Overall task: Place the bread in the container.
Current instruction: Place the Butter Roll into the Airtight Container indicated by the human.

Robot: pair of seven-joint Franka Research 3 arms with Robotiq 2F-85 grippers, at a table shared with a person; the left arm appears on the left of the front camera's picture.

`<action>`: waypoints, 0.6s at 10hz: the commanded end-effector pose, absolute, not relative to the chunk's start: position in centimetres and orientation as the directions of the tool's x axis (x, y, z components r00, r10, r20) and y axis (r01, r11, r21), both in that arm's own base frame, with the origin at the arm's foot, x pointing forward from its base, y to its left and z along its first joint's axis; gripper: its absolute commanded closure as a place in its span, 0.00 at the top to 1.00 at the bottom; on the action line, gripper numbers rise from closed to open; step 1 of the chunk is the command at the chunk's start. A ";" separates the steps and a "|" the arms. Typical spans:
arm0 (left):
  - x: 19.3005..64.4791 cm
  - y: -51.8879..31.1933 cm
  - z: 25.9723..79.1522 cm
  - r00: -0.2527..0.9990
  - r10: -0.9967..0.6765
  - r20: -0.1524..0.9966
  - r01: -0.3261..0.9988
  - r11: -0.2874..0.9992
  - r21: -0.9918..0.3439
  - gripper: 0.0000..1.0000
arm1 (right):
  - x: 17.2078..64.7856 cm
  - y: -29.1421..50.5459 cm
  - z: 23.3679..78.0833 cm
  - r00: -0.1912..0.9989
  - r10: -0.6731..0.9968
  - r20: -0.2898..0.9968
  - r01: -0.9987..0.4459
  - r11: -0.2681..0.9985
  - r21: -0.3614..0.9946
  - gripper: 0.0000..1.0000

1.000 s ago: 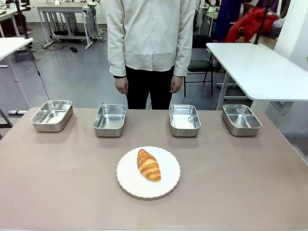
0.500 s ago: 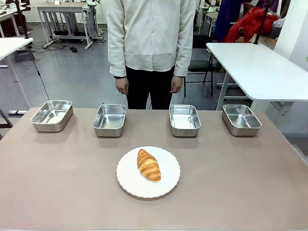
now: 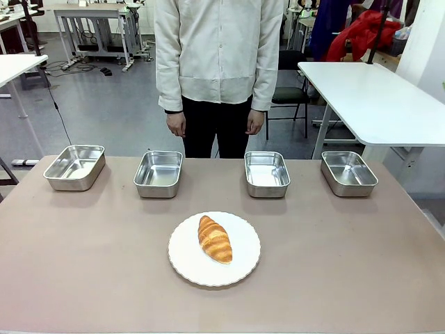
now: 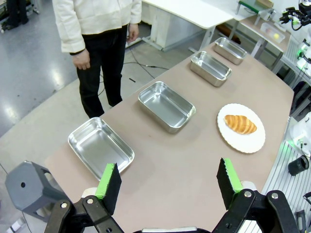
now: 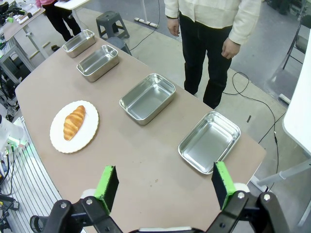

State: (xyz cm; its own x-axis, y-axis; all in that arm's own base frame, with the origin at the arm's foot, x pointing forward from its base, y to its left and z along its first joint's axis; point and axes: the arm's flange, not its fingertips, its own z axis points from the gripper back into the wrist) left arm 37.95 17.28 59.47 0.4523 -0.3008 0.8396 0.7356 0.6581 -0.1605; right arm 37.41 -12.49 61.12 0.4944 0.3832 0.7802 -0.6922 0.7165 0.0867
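Observation:
The bread point(image 3: 215, 239), a golden-brown croissant, lies on a round white plate point(image 3: 243, 268) at the table's near middle; it also shows as the croissant point(image 4: 240, 124) and the croissant point(image 5: 74, 122) in the wrist views. Several look-alike steel trays stand in a row along the far side: tray point(image 3: 74, 167), tray point(image 3: 158, 173), tray point(image 3: 267, 173), tray point(image 3: 348, 172). Which one is the container I cannot tell. My left gripper point(image 4: 169, 185) hangs open high above the table's left end, nothing between its fingers. My right gripper point(image 5: 164, 186) hangs open above the right end, also empty.
A person in a cream jacket point(image 3: 219, 52) stands at the far edge, both hands hanging at their sides. A white table point(image 3: 375, 97) stands off to the right behind. Bare brown tabletop point(image 3: 83, 250) surrounds the plate on all sides.

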 end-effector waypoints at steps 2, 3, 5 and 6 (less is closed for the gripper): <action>38.1 17.2 59.5 0.432 -0.298 0.851 0.746 0.648 -0.152 1.00 | 37.6 -12.6 61.2 0.469 0.386 0.795 -0.708 0.702 0.076 1.00; 38.1 17.2 59.5 0.432 -0.298 0.851 0.746 0.648 -0.152 1.00 | 37.6 -12.6 61.2 0.469 0.386 0.795 -0.708 0.702 0.076 1.00; 38.1 17.2 59.5 0.432 -0.298 0.851 0.746 0.648 -0.152 1.00 | 37.6 -12.6 61.2 0.469 0.386 0.795 -0.708 0.702 0.076 1.00; 38.1 17.2 59.5 0.432 -0.298 0.851 0.746 0.648 -0.152 1.00 | 37.6 -12.6 61.2 0.469 0.386 0.795 -0.708 0.702 0.076 1.00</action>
State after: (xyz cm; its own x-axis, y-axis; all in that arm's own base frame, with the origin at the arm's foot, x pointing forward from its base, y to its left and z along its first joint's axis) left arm 37.95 17.28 59.46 0.4523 -0.3007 0.8396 0.7356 0.6582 -0.1605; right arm 37.41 -12.49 61.12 0.4943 0.3833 0.7802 -0.6923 0.7164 0.0866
